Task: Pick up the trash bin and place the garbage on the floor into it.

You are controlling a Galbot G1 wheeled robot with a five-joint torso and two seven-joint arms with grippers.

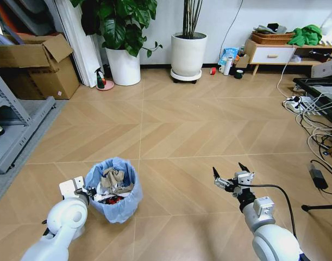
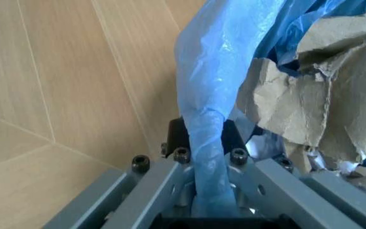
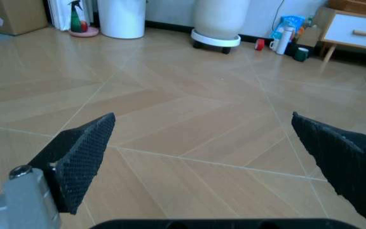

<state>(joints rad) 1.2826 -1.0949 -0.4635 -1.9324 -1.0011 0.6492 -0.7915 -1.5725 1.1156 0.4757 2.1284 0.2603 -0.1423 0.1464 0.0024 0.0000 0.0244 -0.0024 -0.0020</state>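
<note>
Left hand (image 2: 208, 191) is clamped on the blue bag rim of the trash bin (image 1: 113, 188), which sits on the floor (image 1: 171, 136) at the robot's left front. Inside the bin lies the garbage (image 1: 112, 182): crumpled brownish paper, white scraps and a red piece. Right hand (image 1: 229, 173) hovers over bare boards well apart from the bin, its 2 black fingers (image 3: 81, 152) spread wide and holding nothing. Farther back, 2 white plant pots (image 1: 188, 54) stand by the wall.

Herringbone floor (image 1: 198, 130) under trash bin (image 1: 116, 187)
</note>
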